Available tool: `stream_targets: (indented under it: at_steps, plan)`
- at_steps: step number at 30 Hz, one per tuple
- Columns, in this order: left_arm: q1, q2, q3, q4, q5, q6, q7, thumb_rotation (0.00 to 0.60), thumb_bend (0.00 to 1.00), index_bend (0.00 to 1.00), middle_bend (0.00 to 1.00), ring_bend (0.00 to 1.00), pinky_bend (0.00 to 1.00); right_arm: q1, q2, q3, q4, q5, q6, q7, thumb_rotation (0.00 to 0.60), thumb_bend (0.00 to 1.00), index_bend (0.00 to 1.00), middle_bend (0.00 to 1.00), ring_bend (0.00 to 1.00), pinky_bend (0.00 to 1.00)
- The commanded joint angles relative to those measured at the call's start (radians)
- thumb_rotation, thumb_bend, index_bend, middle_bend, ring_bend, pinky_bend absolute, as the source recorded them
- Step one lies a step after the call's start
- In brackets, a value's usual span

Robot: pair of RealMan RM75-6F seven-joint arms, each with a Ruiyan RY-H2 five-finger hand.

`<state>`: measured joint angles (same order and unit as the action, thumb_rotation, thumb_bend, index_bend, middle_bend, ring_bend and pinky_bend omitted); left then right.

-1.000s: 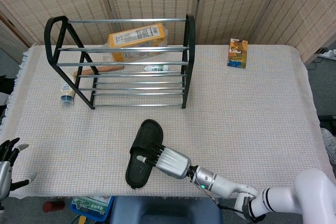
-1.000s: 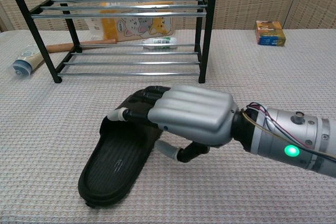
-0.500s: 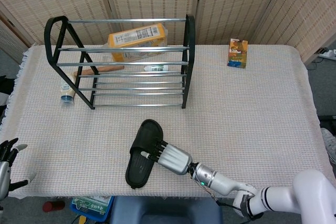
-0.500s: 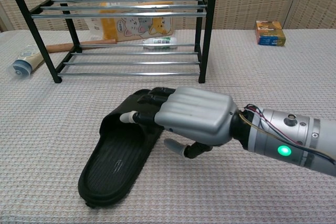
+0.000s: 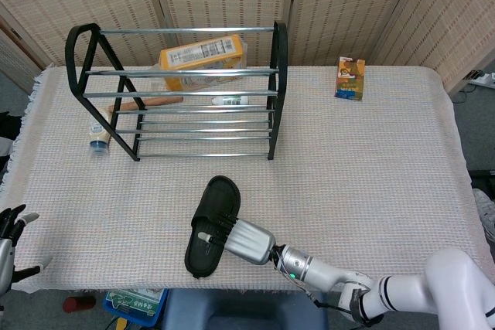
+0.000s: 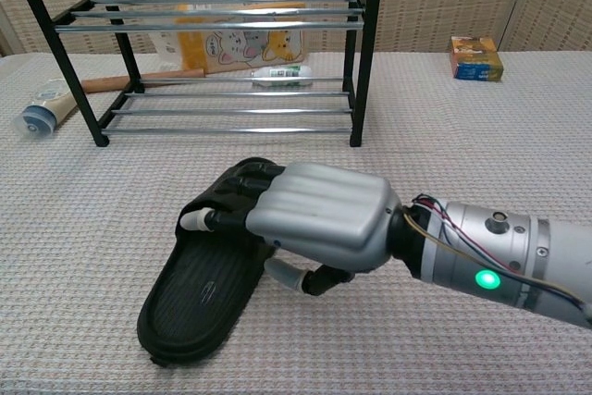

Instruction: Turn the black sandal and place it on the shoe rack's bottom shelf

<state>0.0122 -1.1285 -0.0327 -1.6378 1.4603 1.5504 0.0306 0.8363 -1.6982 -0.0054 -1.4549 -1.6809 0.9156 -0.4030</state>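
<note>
While the left hand [image 5: 9, 226] sits at the far-left edge of the head view, off the near-left corner of the table [image 5: 371, 160], its fingers are spread and it holds nothing; a small tube [image 5: 97, 138] lies on the cloth just left of the shoe rack [image 5: 179, 94], which stands at the far left of the table; behind the rack's rails lie a yellow package [image 5: 203, 58], a wooden stick [image 5: 147, 103] and a small bottle [image 5: 230, 100]; the bottom shelf [image 6: 236, 114] carries no shoe; the black sandal [image 6: 208, 275] lies sole-down on the cloth near the front edge, well apart from the rack; the right hand [image 6: 310, 224] rests over the sandal's strap, fingers [image 6: 205, 219] reaching across it, thumb beside the sandal's right edge; whether it grips firmly I cannot tell; a small box [image 5: 350, 78] lies far right.
</note>
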Motion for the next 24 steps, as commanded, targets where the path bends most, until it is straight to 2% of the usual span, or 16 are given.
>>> stream_targets:
  at_steps: [1,14,20,24]
  plan:
    - [0.001,0.000,0.000,0.002,-0.001,0.000,0.000,0.600,0.12,0.26,0.12,0.09,0.26,0.005,-0.016,0.008,0.029,0.012,-0.013,-0.027,0.600,0.62,0.00,0.33,0.05,0.00]
    - [-0.004,0.002,-0.003,-0.004,0.006,-0.003,0.002,0.600,0.12,0.26,0.12,0.09,0.26,0.005,0.002,0.053,0.104,0.079,-0.026,-0.085,0.600,0.61,0.00,0.33,0.05,0.00]
    - [-0.010,0.006,-0.003,-0.005,0.006,-0.012,0.012,0.600,0.12,0.26,0.13,0.09,0.26,0.007,-0.004,0.053,0.109,0.065,0.000,-0.042,0.600,0.58,0.00,0.32,0.04,0.00]
    - [-0.024,0.009,-0.007,-0.003,0.023,-0.017,0.019,0.600,0.12,0.26,0.12,0.09,0.26,-0.009,0.027,0.038,0.069,0.028,0.059,0.015,0.600,0.52,0.00,0.27,0.03,0.00]
